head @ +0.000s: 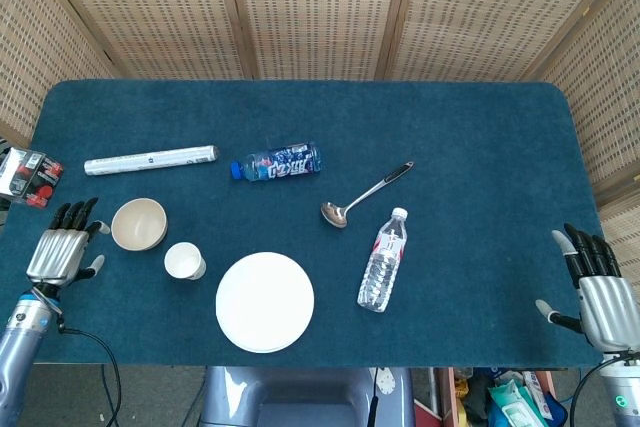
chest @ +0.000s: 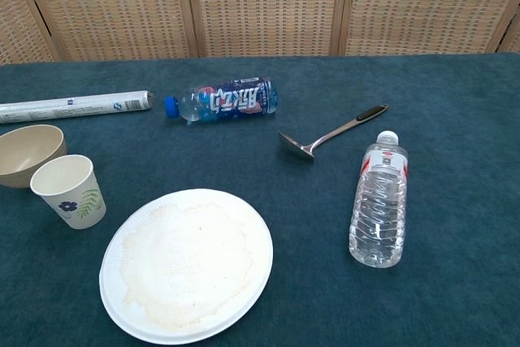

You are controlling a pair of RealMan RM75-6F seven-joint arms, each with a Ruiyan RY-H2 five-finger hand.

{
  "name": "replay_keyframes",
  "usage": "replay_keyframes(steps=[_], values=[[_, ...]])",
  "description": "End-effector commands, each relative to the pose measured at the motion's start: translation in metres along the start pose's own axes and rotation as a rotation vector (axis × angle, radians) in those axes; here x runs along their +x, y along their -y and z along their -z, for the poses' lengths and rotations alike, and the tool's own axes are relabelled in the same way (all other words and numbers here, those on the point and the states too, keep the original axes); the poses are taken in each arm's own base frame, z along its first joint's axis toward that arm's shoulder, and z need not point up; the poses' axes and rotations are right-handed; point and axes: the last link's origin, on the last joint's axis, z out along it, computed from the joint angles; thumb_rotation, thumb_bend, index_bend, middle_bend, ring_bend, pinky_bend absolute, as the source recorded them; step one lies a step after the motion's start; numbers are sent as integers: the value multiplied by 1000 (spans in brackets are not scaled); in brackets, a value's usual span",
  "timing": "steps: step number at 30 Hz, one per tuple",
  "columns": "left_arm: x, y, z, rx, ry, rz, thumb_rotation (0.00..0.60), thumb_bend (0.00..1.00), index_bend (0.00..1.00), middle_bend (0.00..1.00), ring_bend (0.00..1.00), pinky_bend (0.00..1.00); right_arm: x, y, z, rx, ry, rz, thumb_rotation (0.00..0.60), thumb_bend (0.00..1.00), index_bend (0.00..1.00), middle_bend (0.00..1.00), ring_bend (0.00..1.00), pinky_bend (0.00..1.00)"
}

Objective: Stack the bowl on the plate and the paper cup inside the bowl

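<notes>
Bowl: upright and empty on the desk, left of the plate; looks rigid and light, best taken by the rim.
Paper cup: upright, empty, between bowl and plate; crushable, needs a gentle side grip.
Left hand: fingers spread, holding nothing, just beside the bowl.
Right hand: fingers apart, empty, well apart at the desk's edge.

Only head view catches robot bits. Left hand, lower left edge of frame: silver ribbed metal back, black fingers, pale grey thumb tip. Grey-blue forearm below it, thin black cable looping off wrist. Right hand, lower right corner: same look, silver plated back, black fingers, grey thumb. Tiny green light on wrist below, cable there too.
</notes>
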Motion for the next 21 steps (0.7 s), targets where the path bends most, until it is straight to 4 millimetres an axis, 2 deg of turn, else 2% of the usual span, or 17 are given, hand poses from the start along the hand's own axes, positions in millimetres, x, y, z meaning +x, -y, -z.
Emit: replay_keyframes(steps=[1, 13, 21], values=[[-1, -1, -3, -1, 6, -5, 600, 321, 368, 0, 0, 0, 0, 0, 0, 1, 0, 1, 600, 142, 9, 0, 0, 0], [-9, -18, -19, -15, 43, -24, 600, 327, 389, 0, 0, 0, 1, -1, 0, -4, -3, -5, 600, 142, 9, 0, 0, 0], [-14, -23, -28, -1, 56, -9, 600, 360, 423, 0, 0, 0, 2, -2, 0, -3, -7, -10, 600, 142, 9, 0, 0, 0]])
